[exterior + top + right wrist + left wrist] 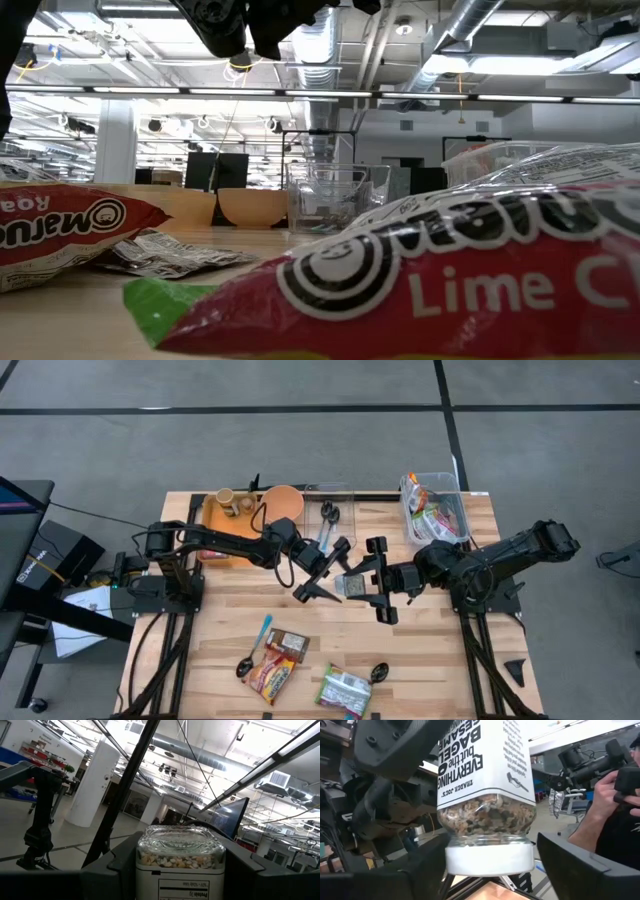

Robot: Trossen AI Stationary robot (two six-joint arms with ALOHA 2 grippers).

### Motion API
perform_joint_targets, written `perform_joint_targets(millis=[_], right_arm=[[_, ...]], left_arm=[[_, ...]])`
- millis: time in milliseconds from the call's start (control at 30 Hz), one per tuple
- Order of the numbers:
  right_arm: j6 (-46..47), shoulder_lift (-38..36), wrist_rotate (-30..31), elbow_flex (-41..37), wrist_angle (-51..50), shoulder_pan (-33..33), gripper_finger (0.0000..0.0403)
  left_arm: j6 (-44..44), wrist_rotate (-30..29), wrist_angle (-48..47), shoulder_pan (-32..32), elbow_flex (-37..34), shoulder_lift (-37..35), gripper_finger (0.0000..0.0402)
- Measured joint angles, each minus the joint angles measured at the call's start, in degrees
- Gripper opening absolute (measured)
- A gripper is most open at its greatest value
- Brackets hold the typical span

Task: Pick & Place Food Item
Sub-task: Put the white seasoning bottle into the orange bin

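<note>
A seasoning jar [352, 586] with a white label, glass body and white cap is held in the air over the table's middle, between my two grippers. My right gripper [370, 581] comes from the right and is shut on it; its wrist view shows the jar [180, 855] between its fingers. My left gripper [327, 573] comes from the left and is open. Its fingers stand on either side of the jar's white cap [487, 860] in the left wrist view. A gap shows beside one finger; I cannot tell whether the other touches the cap. My right gripper pinches the jar's labelled body [150, 887] between its two fingers, one on each side. The jar's clear glass base end [180, 837] sticks out past the fingers. The fingers come from the table's right side. The jar is lifted clear of the table.
Food packets [272, 670] [345, 688] and two spoons [253, 650] lie near the front edge. A clear bin of packets [435, 508] stands at the far right. An orange tray [222, 512], a bowl [284, 500] and a clear container [330, 520] stand at the back. A person [612, 800] is beyond the table.
</note>
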Motion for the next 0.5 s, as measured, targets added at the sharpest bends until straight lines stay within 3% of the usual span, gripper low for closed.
perform_joint_targets(millis=[200,500], right_arm=[[0.0,0.0,-0.2,0.0,0.0,0.1,0.0190],[0.0,0.0,0.1,0.0,-0.7,0.0,0.0190]], left_arm=[[-0.2,0.0,-0.1,0.0,0.0,0.0,0.0199],[-0.7,0.2,-1.1,0.5,0.0,-0.1,0.0197]])
